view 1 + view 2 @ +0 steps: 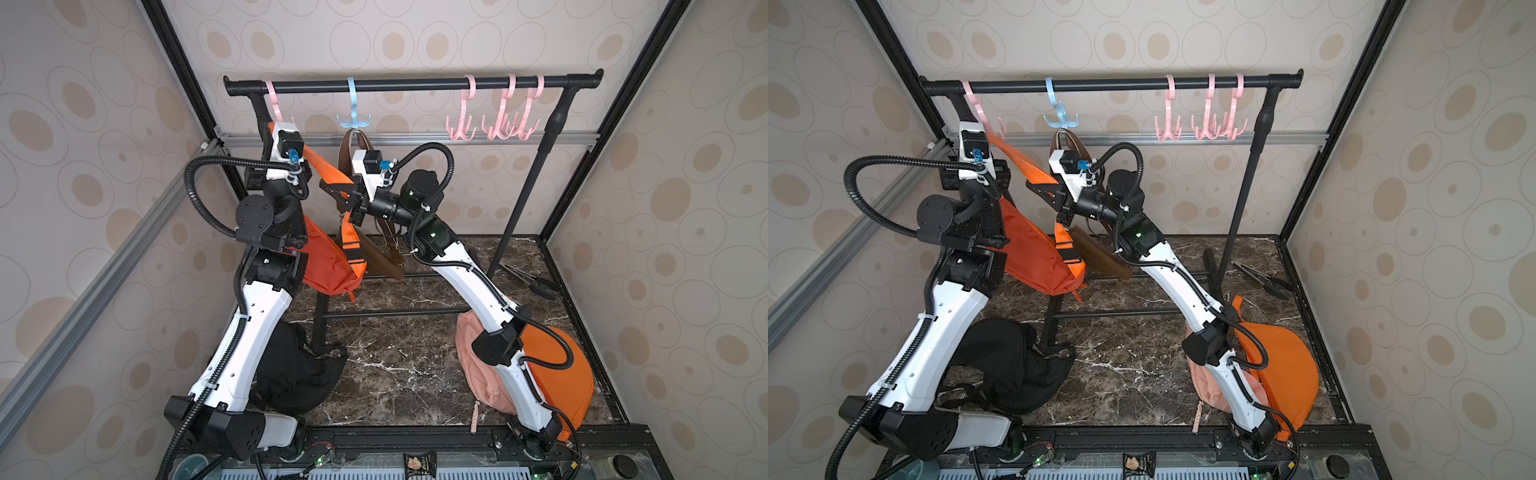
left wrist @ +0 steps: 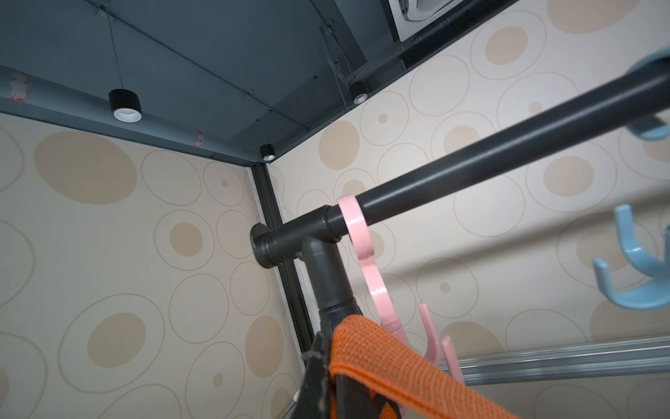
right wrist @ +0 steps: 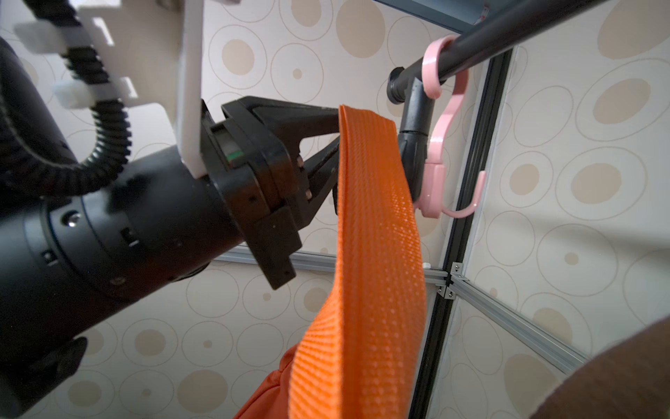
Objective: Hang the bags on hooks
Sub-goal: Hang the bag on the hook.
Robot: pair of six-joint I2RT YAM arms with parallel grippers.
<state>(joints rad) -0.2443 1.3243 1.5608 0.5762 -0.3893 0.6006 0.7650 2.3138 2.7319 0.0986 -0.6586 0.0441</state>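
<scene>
Both arms hold the orange bag [image 1: 328,266] aloft by its strap [image 3: 377,217], above the tabletop's [image 1: 395,365] back left corner. The left gripper [image 3: 333,130] is clamped on the strap just beside the pink hook [image 2: 377,286] at the rail's [image 2: 507,145] left end, and the right gripper [image 1: 334,193] is closed on it lower down. The step appears to be hooking the strap; next it likely must rise over a prong, then drop. The hook's prongs show past the strap, but contact cannot be told.
</scene>
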